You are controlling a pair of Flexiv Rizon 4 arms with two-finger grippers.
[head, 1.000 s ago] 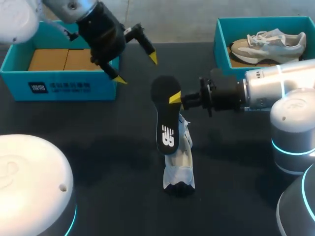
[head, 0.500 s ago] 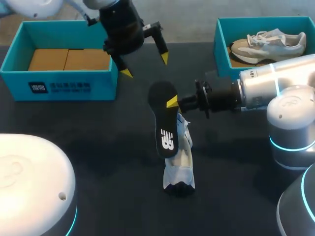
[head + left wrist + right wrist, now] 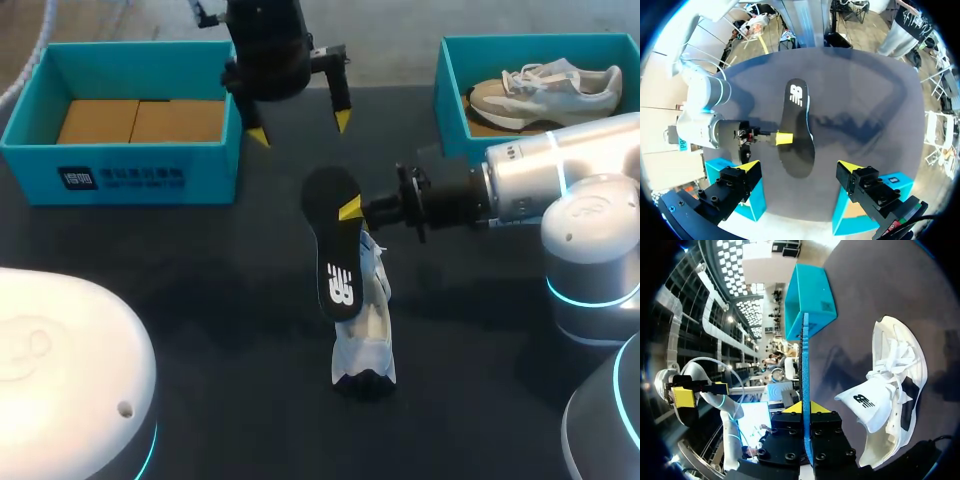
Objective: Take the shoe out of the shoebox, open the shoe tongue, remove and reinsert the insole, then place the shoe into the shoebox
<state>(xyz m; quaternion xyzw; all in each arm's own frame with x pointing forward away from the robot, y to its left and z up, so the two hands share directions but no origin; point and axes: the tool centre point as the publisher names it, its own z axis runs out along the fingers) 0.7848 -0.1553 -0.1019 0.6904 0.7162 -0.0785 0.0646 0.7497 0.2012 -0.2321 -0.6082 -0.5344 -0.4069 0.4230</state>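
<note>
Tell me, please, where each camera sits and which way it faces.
Head view: above and behind, looking down on the table; both arms show, left gripper open, right gripper shut on the insole.
Left wrist view: left wrist, looking down past the left gripper at the insole.
Right wrist view: right wrist, looking along the right gripper; insole edge-on, white shoe beside.
All three share the insole.

Insole (image 3: 335, 245) above — not touching — shoe (image 3: 365, 345), centre, left box (image 3: 120, 178) and right box (image 3: 451, 100) behind

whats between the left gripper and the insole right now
Nothing. In the head view only bare table shows between the open left gripper and the insole, which the right gripper holds; the left wrist view agrees.
</note>
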